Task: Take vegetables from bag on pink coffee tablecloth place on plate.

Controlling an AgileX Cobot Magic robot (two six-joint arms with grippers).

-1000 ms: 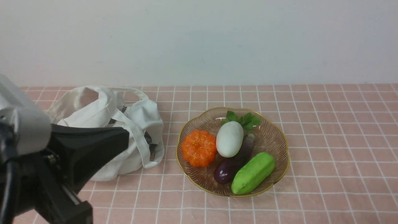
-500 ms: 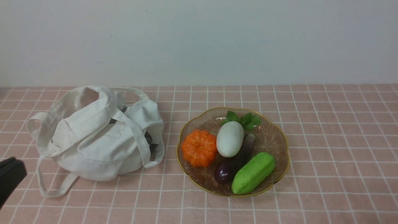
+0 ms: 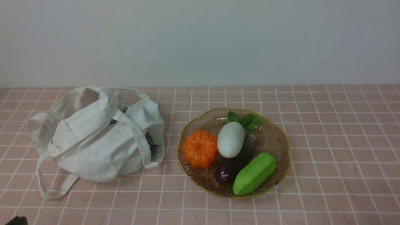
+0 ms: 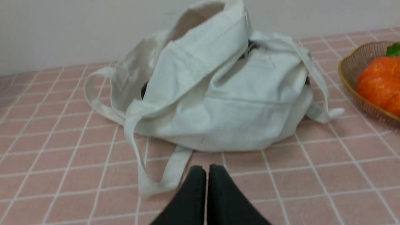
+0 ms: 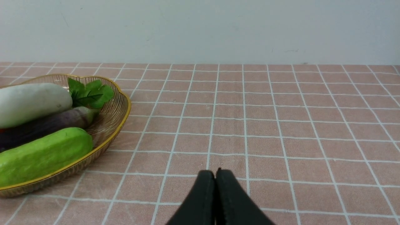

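The white radish (image 3: 231, 139) with green leaves lies in the amber glass plate (image 3: 279, 137) on the pink coffee tablecloth (image 3: 337, 150), beside an orange pumpkin (image 3: 200, 148), a purple eggplant (image 3: 229, 168) and a green cucumber (image 3: 254, 173). The off-white bag (image 3: 100, 137) slumps left of the plate. My left gripper (image 4: 207, 168) is shut and empty, just in front of the bag (image 4: 218, 93). My right gripper (image 5: 215, 172) is shut and empty over bare cloth, to the right of the plate (image 5: 120, 122); the radish (image 5: 31, 103) shows there too.
A plain white wall (image 3: 200, 40) runs along the back edge of the tablecloth. The bag's long strap (image 3: 50, 187) trails toward the front left. A dark tip of the left arm (image 3: 17, 220) shows at the bottom left corner.
My left arm has drawn back out of the front view toward the bottom left corner, uncovering the whole bag. The vegetables and plate have not moved.
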